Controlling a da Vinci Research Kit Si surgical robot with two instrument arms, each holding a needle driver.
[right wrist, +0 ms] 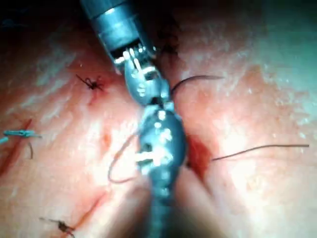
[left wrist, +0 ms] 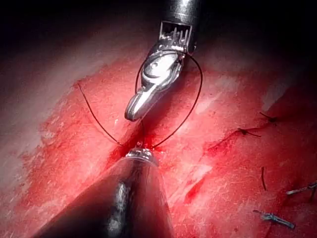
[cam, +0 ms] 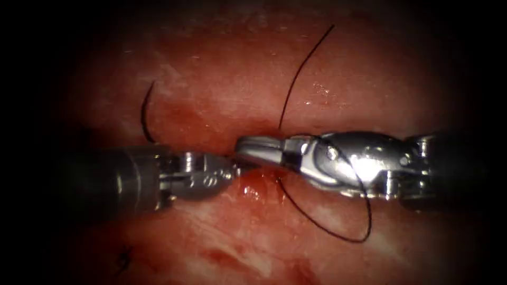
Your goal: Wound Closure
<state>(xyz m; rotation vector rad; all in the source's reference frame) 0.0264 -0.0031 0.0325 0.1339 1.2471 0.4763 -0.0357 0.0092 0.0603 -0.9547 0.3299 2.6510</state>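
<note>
My left tool (cam: 232,171) comes in from the left with its jaws shut on the dark thread (cam: 338,235) right at the cut (cam: 253,189). My right tool (cam: 244,150) lies tip to tip with it, jaws shut, with nothing seen between them. The thread makes a loop around the right tool's wrist (left wrist: 198,84) and runs down to the left tool's tip (left wrist: 141,153). One strand rises away over the far tissue (cam: 303,66). In the right wrist view the two tips meet (right wrist: 159,104) over the wet red cut (right wrist: 198,156). I see the needle behind the left tool.
The curved needle stands just behind the left tool's shaft. Earlier stitches with knots (left wrist: 245,132) and cut thread ends (left wrist: 272,218) lie along the cut. Red fluid (cam: 227,258) streaks the near tissue.
</note>
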